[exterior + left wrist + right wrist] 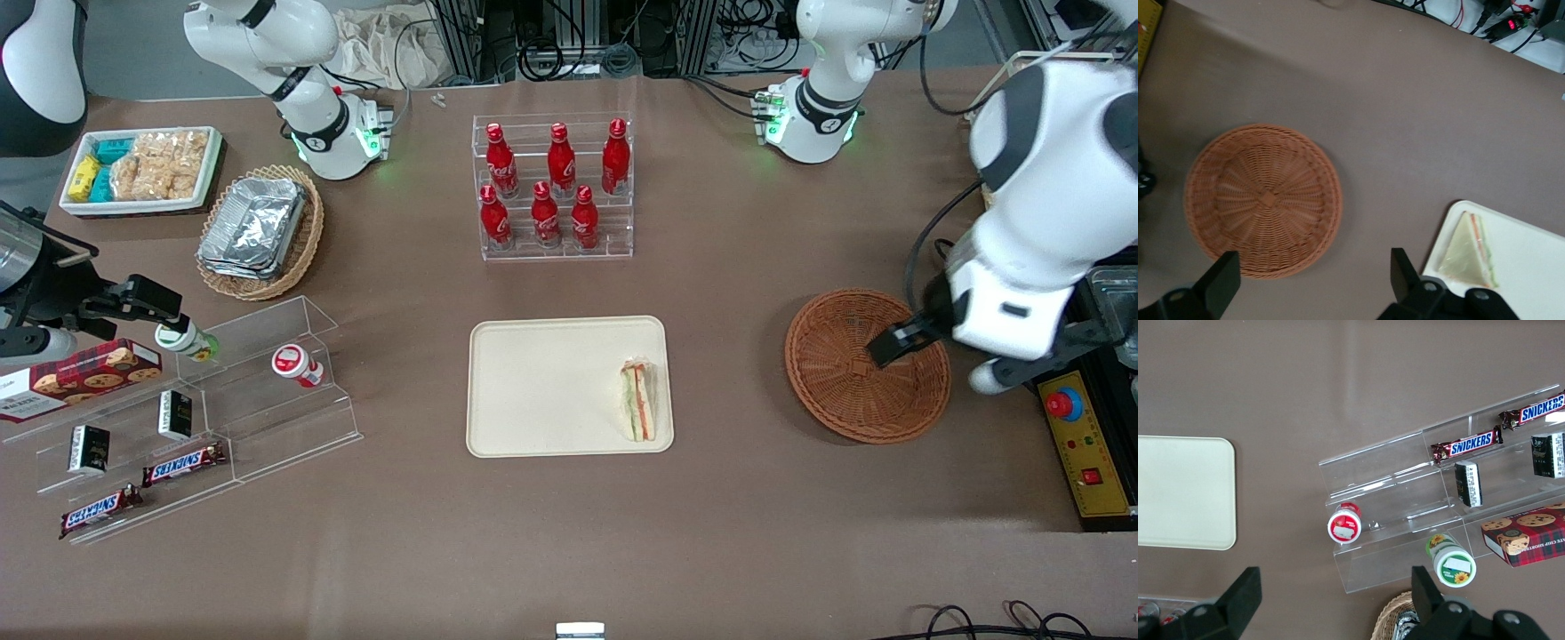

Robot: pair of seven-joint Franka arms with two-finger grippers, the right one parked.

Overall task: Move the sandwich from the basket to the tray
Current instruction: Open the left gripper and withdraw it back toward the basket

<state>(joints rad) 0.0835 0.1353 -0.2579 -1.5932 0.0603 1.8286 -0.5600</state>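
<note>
The sandwich [638,400] lies on the cream tray [551,391], at the tray's end nearest the working arm; it also shows in the left wrist view [1468,253] on the tray [1531,267]. The round reddish-brown basket [853,391] is empty and shows in the left wrist view [1263,200] too. My left gripper [898,345] hangs above the basket, open and empty, with its fingers [1403,267] spread wide over the bare table between basket and tray.
A clear rack of red bottles [553,187] stands farther from the front camera than the tray. A tan basket with foil containers [260,229], a white snack bin [142,169] and a clear snack shelf [196,418] lie toward the parked arm's end. A yellow control box [1086,444] is beside the basket.
</note>
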